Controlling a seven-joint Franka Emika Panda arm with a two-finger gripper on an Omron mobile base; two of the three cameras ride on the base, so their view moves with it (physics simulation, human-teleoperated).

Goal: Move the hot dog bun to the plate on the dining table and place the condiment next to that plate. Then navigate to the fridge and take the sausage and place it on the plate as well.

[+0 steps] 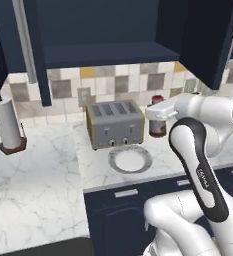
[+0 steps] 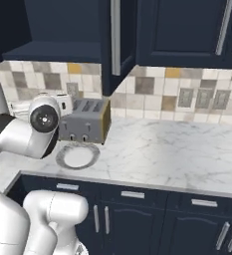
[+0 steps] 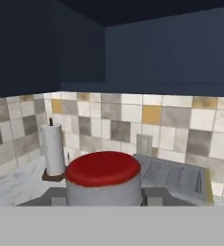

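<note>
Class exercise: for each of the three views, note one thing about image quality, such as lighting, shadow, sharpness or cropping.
Left base view: flat, even light, with a soft shadow under the grey metal toaster. Right base view: the open navy upper cabinet is dark inside, its details lost. Hand view: the red-capped sauce bottle looms close and cropped at the bottom, while the beige and grey wall tiles look slightly soft.

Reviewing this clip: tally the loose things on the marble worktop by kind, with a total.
Toaster: 1
White plate with grey rim: 1
Paper towel roll: 1
Condiment bottle, between the gripper fingers: 0
Total: 3
</note>
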